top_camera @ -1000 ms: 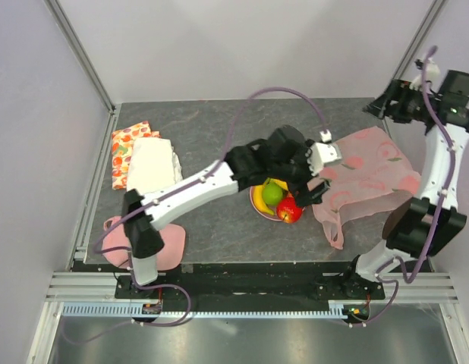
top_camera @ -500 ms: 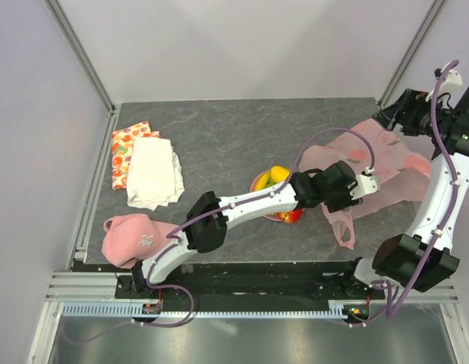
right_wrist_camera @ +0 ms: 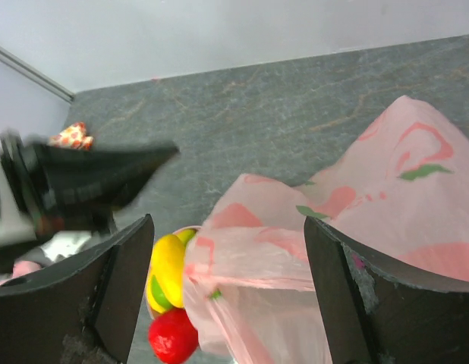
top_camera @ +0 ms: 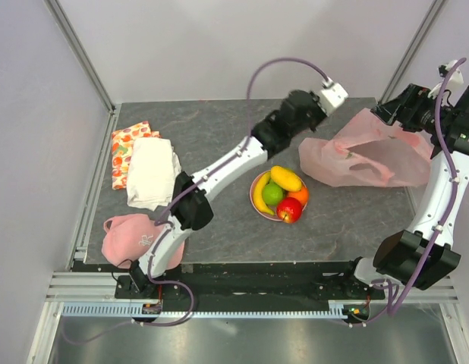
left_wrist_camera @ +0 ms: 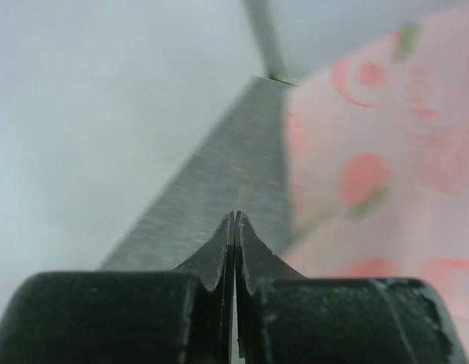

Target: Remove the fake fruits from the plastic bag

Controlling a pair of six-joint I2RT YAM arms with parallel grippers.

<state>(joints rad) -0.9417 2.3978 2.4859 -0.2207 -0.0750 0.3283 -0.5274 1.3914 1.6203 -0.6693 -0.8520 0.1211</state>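
Note:
The fake fruits sit heaped on a pink plate [top_camera: 265, 215] at mid-table: banana [top_camera: 259, 197], mango [top_camera: 286, 179], green apple [top_camera: 273, 195], orange [top_camera: 299, 196], red apple [top_camera: 289, 210]. The right wrist view shows the mango [right_wrist_camera: 168, 265] and red apple [right_wrist_camera: 172, 337] past the bag's edge. The pale-pink plastic bag [top_camera: 363, 155] is bunched and puffed up at the right. My left gripper [top_camera: 332, 100] hangs above the table's back, left of the bag, its jaws shut [left_wrist_camera: 234, 221] with nothing visible between them. My right gripper [right_wrist_camera: 234, 292] is open over the bag [right_wrist_camera: 356, 227]; contact cannot be told.
A fruit-printed cloth [top_camera: 128, 146] and a white cloth [top_camera: 152, 173] lie at the left. A pink cap with a logo [top_camera: 132, 239] lies front left. Enclosure walls and metal posts ring the table; the right arm's base [top_camera: 409, 258] stands front right.
My left arm has swung from over the plate, past the bag, up to the back of the table, shutting its jaws. The bag, flat before, is now bunched and raised.

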